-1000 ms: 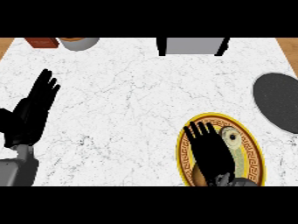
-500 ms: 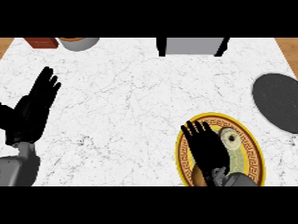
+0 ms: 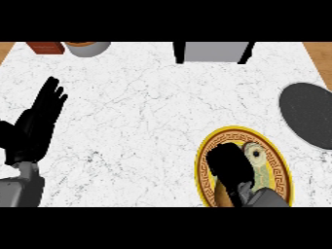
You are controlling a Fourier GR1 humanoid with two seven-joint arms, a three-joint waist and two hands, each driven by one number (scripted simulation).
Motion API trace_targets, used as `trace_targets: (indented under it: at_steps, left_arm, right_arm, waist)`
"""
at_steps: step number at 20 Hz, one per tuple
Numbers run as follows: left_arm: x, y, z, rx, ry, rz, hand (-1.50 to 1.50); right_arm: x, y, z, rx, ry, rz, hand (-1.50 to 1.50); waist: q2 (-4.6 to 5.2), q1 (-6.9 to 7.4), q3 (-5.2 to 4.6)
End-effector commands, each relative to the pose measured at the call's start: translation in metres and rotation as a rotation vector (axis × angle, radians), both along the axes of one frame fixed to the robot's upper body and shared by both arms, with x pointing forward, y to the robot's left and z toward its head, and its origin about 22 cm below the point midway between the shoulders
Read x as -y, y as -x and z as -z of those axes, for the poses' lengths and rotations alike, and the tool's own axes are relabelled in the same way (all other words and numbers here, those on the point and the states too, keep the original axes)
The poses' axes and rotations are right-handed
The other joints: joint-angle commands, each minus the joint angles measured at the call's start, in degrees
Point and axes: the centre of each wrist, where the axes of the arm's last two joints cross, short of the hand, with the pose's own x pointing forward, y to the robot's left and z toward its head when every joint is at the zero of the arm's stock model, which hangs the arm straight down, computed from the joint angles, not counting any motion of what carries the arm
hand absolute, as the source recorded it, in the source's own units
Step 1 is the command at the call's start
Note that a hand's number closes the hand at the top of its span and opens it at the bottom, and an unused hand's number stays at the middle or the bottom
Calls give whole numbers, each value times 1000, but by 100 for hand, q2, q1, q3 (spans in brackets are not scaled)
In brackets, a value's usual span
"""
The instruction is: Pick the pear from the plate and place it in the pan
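pear [image 3: 257,162] on plate [image 3: 210,154], just beside right hand [image 3: 230,164]

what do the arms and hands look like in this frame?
Both hands are matte black, with a thumb and slim fingers: left hand, right hand. Each sits on a smooth grey forearm. The left forearm carries a small dark round marking. No cables or sleeves show.

plate [image 3: 210,160]: yellow rim, brown meander band | pan [image 3: 314,116]: dark grey speckled | counter [image 3: 154,107]: white marble
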Motion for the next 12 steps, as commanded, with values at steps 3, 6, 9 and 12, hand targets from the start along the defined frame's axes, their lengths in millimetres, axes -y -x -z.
trace_targets:
  at_steps: [3,6,9,12]
  left_arm:
    - [-12,-14,6,7,2,-7,0]
    - [7,-10,16,-11,-9,0,0]
    - [-6,4,21,-5,-21,-3,0]
    - [7,-6,-6,-16,0,-14,0]
  right_arm:
    - [-3,-5,14,14,-60,12,150]
    - [-3,-1,0,88,-106,12,150]
    - [14,12,-28,180,-135,16,150]
    - [48,25,-22,171,-226,51,150]
  waist:
    - [72,2,79]
    - [65,-7,79]
    - [54,-27,77]
    - [52,-42,82]
